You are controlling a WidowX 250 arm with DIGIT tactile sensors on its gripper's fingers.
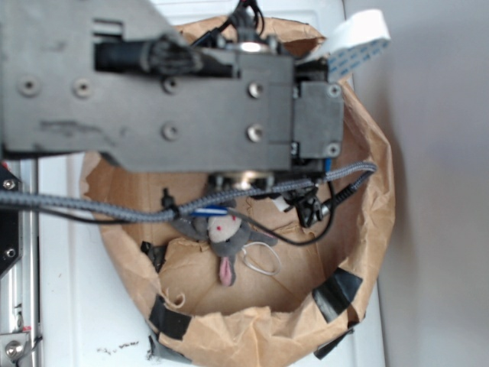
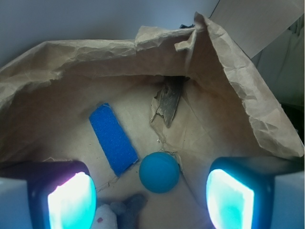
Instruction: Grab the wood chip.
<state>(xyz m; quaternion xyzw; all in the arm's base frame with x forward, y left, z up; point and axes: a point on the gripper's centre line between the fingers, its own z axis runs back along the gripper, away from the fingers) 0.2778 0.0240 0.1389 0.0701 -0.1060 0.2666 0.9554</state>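
Note:
The wood chip [image 2: 169, 101], a dark brown jagged sliver, lies on the paper floor near the far wall in the wrist view, well ahead of my gripper [image 2: 151, 200]. My gripper is open, its two glowing pads [image 2: 71, 200] wide apart with nothing between them. A teal ball [image 2: 159, 171] sits just ahead of the jaws, between them and the chip. In the exterior view the arm [image 1: 153, 84] covers the chip and the ball.
A flat blue felt rectangle [image 2: 113, 138] lies left of the ball. A grey and white plush toy [image 1: 226, 233] lies under the gripper, with a white loop [image 1: 260, 258] beside it. The brown paper bag's crumpled walls [image 2: 238, 95] ring everything, taped with black patches [image 1: 336, 294].

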